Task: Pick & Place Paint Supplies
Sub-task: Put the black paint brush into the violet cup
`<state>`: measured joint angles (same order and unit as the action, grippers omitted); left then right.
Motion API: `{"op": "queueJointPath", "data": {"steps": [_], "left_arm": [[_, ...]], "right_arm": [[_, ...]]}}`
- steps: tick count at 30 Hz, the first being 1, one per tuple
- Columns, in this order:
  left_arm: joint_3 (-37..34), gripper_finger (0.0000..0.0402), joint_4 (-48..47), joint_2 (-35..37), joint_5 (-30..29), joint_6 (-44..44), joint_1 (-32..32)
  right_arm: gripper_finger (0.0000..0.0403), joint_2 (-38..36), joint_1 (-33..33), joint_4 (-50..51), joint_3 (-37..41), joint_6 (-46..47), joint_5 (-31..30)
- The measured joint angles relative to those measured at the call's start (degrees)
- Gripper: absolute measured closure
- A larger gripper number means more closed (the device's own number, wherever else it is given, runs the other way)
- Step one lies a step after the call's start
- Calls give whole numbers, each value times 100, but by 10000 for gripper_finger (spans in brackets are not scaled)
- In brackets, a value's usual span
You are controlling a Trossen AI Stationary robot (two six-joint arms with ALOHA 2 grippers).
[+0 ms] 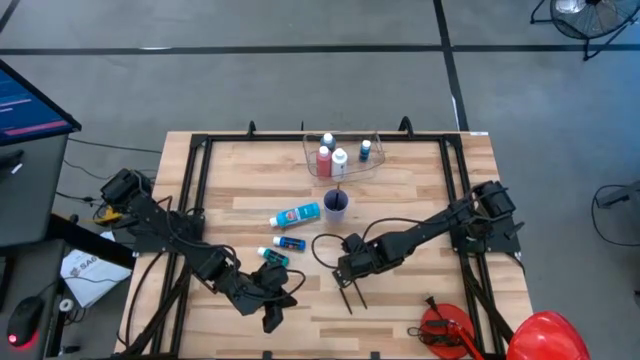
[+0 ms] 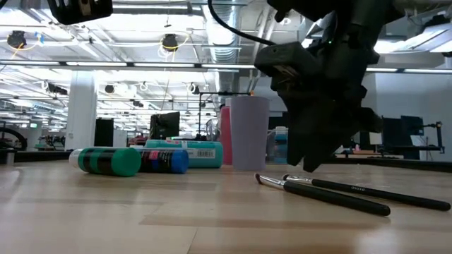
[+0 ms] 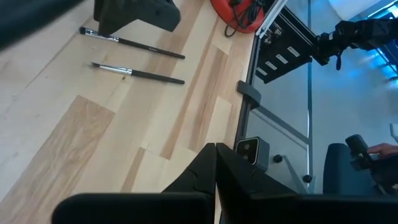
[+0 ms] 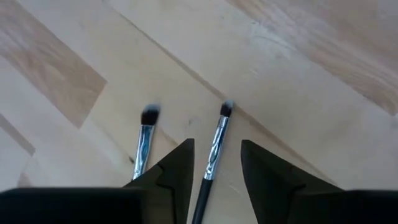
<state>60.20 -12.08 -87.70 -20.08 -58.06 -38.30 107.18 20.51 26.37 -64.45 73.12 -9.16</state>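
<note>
Right hand [image 4: 214, 168] was just above the worktop [image 4: 298, 74], fingers apart around one brush [image 4: 214, 146], not clamped yet; second brush [image 4: 144, 140] just beside it. Left hand [image 1: 272, 312] sat clenched, empty.

My black fingers [image 4: 180, 171] frame one of two brushes [image 4: 216, 144]: black bristles, silver ferrules, black handles. Beneath them the table [image 4: 298, 56] runs in pale and tan wood strips. Nearby lie a green tube [image 2: 109, 161], a blue one [image 2: 164, 161] and a lilac cup [image 2: 250, 132].
</note>
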Motion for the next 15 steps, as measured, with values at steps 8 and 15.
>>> {"op": "queueJointPath", "data": {"steps": [8, 15], "left_arm": [[0, 402, 1, 0, 0, -1, 2], [0, 401, 2, 0, 4, -6, 2]], "right_arm": [[282, 0, 5, 17, 0, -10, -295], [282, 0, 39, 15, 0, -15, -315]]}}
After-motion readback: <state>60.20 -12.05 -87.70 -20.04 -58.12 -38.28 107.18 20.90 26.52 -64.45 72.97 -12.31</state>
